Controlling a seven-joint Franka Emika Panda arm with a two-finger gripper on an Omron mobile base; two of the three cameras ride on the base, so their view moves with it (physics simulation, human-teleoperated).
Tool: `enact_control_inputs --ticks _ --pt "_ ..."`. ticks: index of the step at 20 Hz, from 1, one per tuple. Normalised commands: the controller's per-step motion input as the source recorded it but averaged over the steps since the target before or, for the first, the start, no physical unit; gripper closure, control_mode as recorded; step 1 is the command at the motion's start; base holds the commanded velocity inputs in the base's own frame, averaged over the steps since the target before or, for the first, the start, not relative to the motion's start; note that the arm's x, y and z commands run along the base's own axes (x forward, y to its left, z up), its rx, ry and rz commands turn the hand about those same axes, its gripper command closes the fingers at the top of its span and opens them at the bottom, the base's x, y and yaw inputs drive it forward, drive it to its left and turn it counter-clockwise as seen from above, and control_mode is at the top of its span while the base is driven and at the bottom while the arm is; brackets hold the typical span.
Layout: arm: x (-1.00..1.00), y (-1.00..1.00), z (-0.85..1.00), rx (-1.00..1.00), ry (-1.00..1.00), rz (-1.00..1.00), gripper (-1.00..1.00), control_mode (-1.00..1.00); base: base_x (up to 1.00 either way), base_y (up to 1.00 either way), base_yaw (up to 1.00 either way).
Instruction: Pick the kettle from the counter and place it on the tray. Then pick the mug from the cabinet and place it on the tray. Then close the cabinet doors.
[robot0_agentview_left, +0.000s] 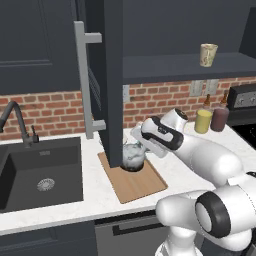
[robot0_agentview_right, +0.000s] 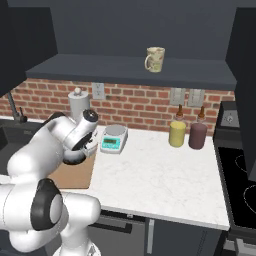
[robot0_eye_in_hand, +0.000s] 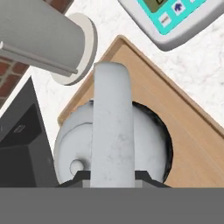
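gripper (robot0_eye_in_hand: 113, 181) clenched on kettle (robot0_eye_in_hand: 113, 144) handle | kettle directly beneath gripper, handle running straight ahead | tray (robot0_eye_in_hand: 192, 131) under kettle; contact unclear

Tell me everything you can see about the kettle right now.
The kettle is small, squat and round, mottled grey like stone, with a broad pale handle arching over its top and a small knob on its lid. It stands upright on the tray, behind the open cabinet door's edge. The hand is shut on its handle.

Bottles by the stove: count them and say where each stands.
2. Yellow squeeze bottle against the brick wall; dark red bottle beside it, nearer the stove. Others may be hidden.
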Motion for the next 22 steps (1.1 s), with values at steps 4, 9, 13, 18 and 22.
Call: enact_control_inputs --ticks 4,9,13,18,22 --pt "0.33 0.4 -0.06 0.0 0.0 -0.06 1.0 -1.0 0.0 0.0 0.0" --pt "0.39 0.32 -0.08 -0.01 0.0 -0.01 1.0 -1.0 0.0 0.0 0.0" --pt "0.29 0.14 -0.11 -0.02 0.01 0.0 1.0 -1.0 0.0 0.0 0.0" --pt "0.13 0.0 -0.14 -0.01 0.0 0.0 1.0 -1.0 0.0 0.0 0.0" --pt "0.14 -0.08 -0.17 0.0 0.01 0.0 1.0 -1.0 0.0 0.0 0.0"
